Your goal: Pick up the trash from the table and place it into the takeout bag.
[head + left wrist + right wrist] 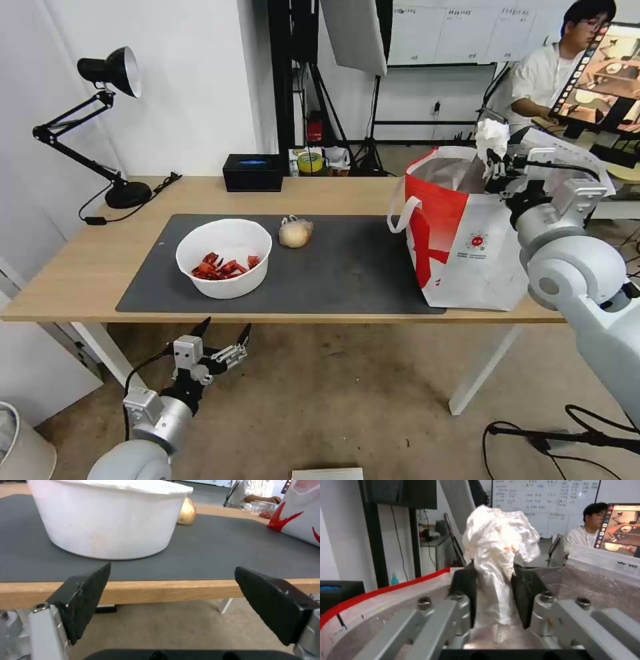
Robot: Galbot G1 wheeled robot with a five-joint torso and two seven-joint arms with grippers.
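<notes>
The right tool (pixel 495 167) pinches the crumpled tissue (pixel 492 137) just above the takeout bag (pixel 467 233) at the table's (pixel 67 280) right end — the drop-off step; next it must part its fingers there. The left tool (pixel 223 333) hangs wide open and empty below the table's front edge, near the bowl (pixel 224 257) — the wrapped lump (pixel 295 233) also waits.

Wooden table (pixel 80 267), grey mat (pixel 347 267), desk lamp (pixel 110 127), black tissue box (pixel 253 172)

text: none legible | takeout bag (pixel 467 250) logo: unreadable | whiteboard (pixel 546 497) writing: unreadable
</notes>
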